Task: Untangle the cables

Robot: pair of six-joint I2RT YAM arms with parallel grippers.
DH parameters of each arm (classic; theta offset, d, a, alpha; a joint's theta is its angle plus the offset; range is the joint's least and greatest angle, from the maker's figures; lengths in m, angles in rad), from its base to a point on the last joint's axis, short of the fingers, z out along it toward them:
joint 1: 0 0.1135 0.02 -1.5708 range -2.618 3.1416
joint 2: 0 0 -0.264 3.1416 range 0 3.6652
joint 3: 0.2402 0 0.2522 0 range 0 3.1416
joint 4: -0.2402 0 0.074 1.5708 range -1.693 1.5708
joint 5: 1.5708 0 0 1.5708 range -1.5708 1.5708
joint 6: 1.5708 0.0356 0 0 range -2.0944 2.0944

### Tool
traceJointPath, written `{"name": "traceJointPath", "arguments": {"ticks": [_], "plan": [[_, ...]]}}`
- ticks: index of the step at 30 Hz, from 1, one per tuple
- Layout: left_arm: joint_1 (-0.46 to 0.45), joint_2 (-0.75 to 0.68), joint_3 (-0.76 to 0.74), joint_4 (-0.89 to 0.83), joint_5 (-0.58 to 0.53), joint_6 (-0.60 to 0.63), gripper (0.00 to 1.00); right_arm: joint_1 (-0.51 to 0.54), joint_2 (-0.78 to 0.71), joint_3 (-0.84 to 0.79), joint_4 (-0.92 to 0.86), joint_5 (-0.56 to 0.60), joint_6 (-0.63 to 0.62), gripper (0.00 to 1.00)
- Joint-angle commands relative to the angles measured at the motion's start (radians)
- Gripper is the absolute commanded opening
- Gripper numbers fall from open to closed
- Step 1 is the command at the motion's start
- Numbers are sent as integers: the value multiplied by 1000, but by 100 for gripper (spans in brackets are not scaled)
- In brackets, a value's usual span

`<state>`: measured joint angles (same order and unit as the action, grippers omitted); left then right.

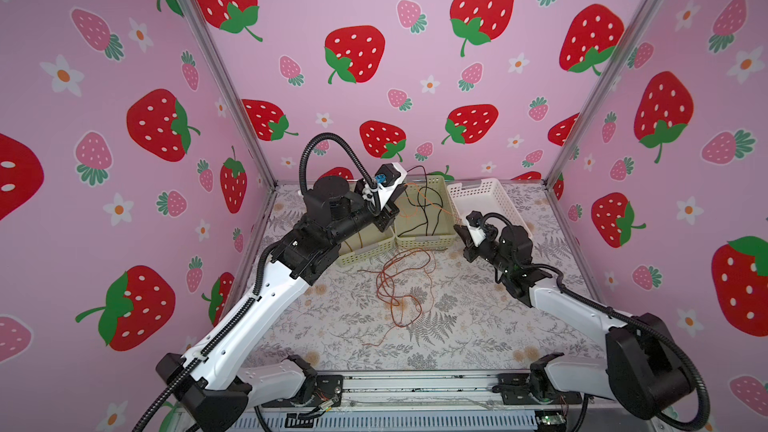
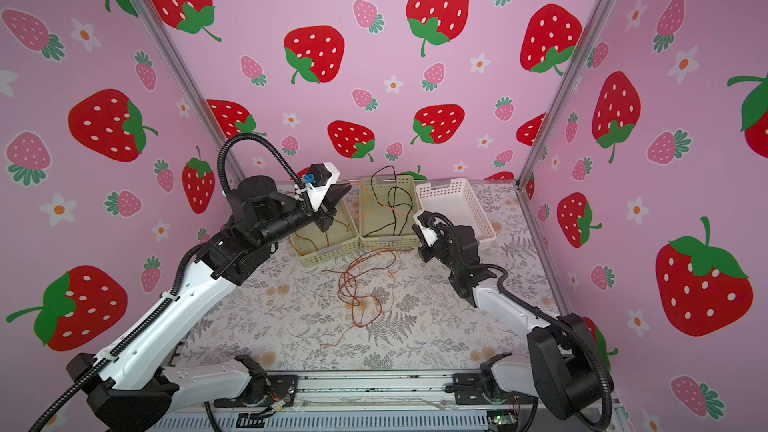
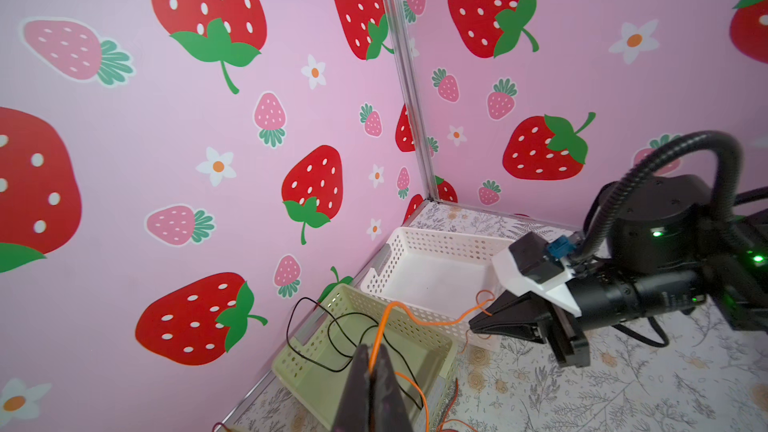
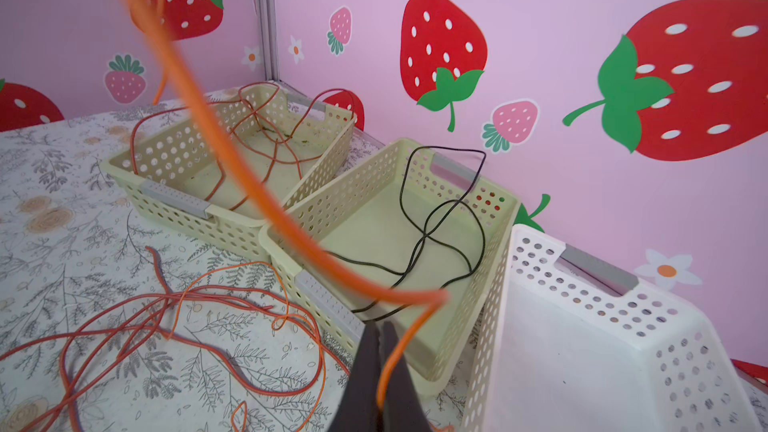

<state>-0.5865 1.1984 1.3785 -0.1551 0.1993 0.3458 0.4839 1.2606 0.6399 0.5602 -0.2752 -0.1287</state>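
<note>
Right wrist view gives you the clearest read on progress: three baskets stand in a row against the back wall, and two of them already have a cable inside. The left pale-green basket point(image 4: 232, 226) holds a red-brown cable point(image 4: 274, 155), loosely coiled, with some loops rising over the rim. The middle pale-green basket point(image 4: 494, 251) holds a black cable point(image 4: 419, 243), with one loop poking out past the back edge. The white basket point(image 4: 623, 317) beside it is empty.

What is left lies on the table point(image 1: 332, 326): a tangle point(image 1: 399, 284) of orange and red-brown strands that cross one another many times, just in front of the baskets. By that count I would put you around the middle of the job, with two cables sorted and the rest not yet separated.

You are working the orange cable point(image 4: 262, 193) now. Your right gripper point(image 4: 380, 363) has its fingers pressed together with that cable pinched between them, at the front of the middle basket on the side nearest the white one. Your left gripper point(image 3: 370, 384), raised above the baskets, also has its fingers closed on the same cable. The span between the two grips runs through the air over the middle basket with a little slack.

Orange strands also lie in the heap on the table. You cannot tell from these views whether they belong to the cable you hold or whether it is free of the red-brown loops.
</note>
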Motion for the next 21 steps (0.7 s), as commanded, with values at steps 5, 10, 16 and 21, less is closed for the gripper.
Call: {"name": "traceJointPath", "arguments": {"ticks": [5, 10, 16, 21], "plan": [[15, 24, -40, 38, 57, -60, 0, -40, -32, 116, 10, -97, -8, 2], [14, 150, -12, 145, 154, -155, 0, -72, 1, 217, 12, -133, -1, 2], [-5, 352, 90, 304, 246, -242, 0, -127, 22, 260, 29, -159, 3, 1], [-32, 568, 253, 425, 315, -337, 0, -192, 42, 270, 46, -124, -2, 0]]}}
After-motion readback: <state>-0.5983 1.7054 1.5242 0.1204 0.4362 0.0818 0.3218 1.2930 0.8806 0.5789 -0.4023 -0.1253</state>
